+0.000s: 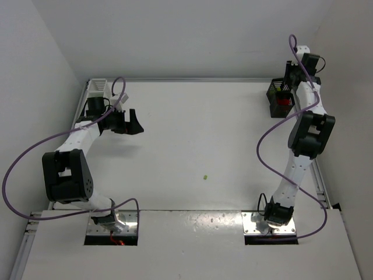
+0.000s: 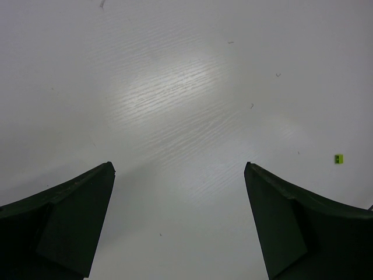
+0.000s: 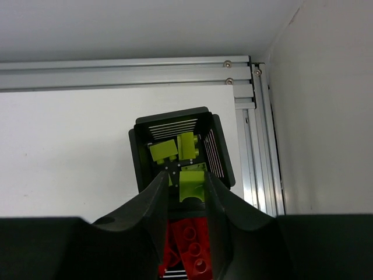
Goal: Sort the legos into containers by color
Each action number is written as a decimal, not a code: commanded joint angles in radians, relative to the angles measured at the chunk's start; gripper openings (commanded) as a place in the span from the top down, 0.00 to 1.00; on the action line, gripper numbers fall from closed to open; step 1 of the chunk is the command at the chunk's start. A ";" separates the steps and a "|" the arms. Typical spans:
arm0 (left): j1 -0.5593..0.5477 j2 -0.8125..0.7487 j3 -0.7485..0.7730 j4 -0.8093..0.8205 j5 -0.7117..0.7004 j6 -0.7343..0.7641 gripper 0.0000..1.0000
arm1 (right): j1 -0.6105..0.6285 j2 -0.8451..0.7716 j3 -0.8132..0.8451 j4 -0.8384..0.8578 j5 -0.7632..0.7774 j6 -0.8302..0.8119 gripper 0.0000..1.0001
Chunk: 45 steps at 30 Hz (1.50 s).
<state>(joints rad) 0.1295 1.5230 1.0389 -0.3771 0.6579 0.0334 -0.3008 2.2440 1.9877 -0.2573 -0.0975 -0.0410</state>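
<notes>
Right claw (image 3: 187, 178) hangs over the black bin (image 3: 175, 119) at the 1 o'clock corner of the table (image 1: 192, 116). Its fingers are barely a crack apart with a lime lego (image 3: 192, 185) between the tips, and I honestly can't tell if it's pinched. Left claw (image 2: 179, 166) is spread wide, holding nothing, with a stray lime lego (image 2: 338, 158) lying at its 3 o'clock.

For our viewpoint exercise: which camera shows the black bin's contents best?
Right wrist: it looks down into the black bin, lime bricks and red bricks visible. Top external shows it small and distant; left wrist misses it.
</notes>
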 commanded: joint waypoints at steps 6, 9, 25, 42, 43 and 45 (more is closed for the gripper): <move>-0.002 0.000 0.036 -0.002 0.002 0.005 0.00 | 0.008 0.014 0.051 0.052 -0.016 0.015 0.62; -0.002 0.000 0.036 -0.002 0.002 0.005 0.00 | 0.008 0.014 0.051 0.052 -0.016 0.015 0.62; -0.011 -0.081 -0.014 -0.011 -0.033 0.059 0.00 | 0.112 -0.581 -0.602 -0.056 -0.555 -0.380 0.70; -0.041 -0.060 -0.007 -0.022 -0.036 0.088 0.00 | 0.739 -0.902 -0.998 -0.629 -0.507 -1.635 0.70; -0.041 -0.060 -0.007 -0.022 -0.037 0.088 0.00 | 0.812 -0.885 -1.007 -0.629 -0.484 -1.660 0.70; -0.041 -0.060 -0.007 -0.022 -0.047 0.088 0.00 | 0.880 -0.853 -1.007 -0.605 -0.421 -1.691 0.70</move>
<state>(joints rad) 0.0986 1.4593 1.0046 -0.4107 0.6147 0.1081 0.5072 1.3632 0.9802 -0.8692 -0.5922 -1.5440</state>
